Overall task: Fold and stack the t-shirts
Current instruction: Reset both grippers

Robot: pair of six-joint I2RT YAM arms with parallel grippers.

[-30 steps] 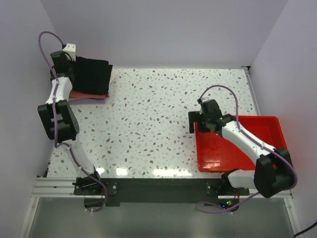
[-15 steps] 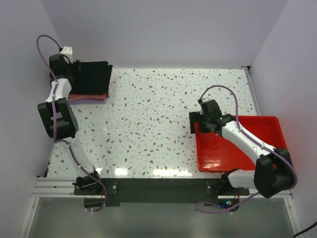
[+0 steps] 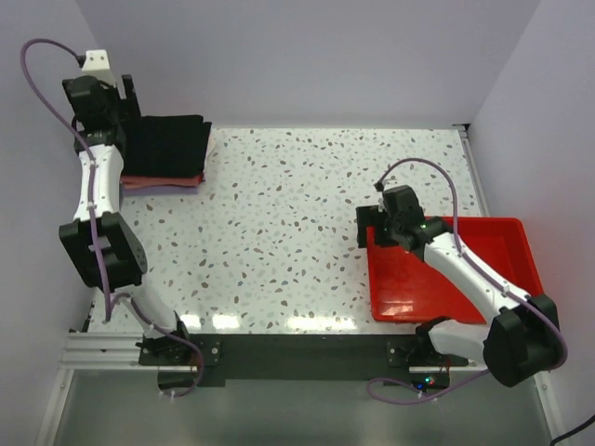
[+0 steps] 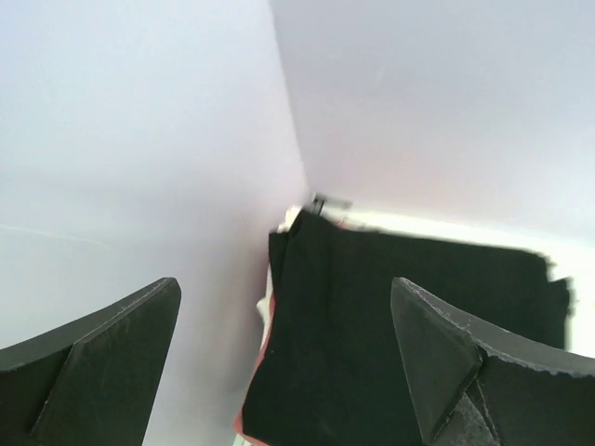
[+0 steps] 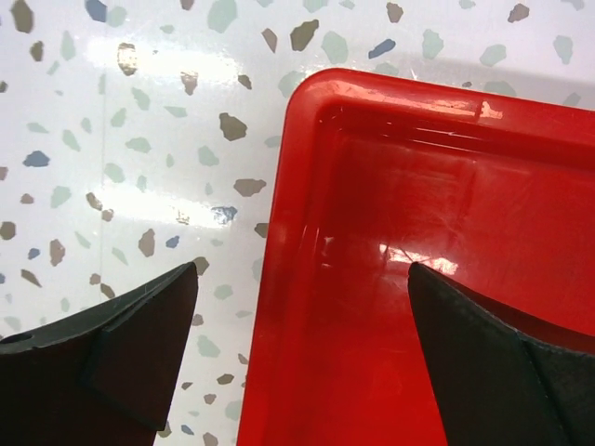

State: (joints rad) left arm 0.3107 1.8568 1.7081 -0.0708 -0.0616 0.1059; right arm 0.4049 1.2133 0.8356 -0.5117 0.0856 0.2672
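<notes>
The t-shirts lie folded in a stack at the table's far left corner. A black t-shirt (image 3: 169,145) is on top, and a salmon-red one (image 3: 158,182) shows along the near edge beneath it. In the left wrist view the black t-shirt (image 4: 400,325) fills the space below, with a white edge (image 4: 264,308) and a salmon-red edge (image 4: 244,423) peeking out at its left. My left gripper (image 3: 128,98) (image 4: 284,288) hangs open above the stack's left end, holding nothing. My right gripper (image 3: 368,232) (image 5: 302,274) is open and empty, straddling the red tray's corner rim.
The red plastic tray (image 3: 488,243) (image 5: 446,186) sits at the right with nothing visible in it. The speckled tabletop (image 3: 297,214) spreads between stack and tray. The left wall (image 4: 112,139) and rear wall stand close behind the stack.
My left gripper has opened and lifted up and back from the black t-shirt toward the far left corner. The stack stays put. The right arm has barely shifted.
</notes>
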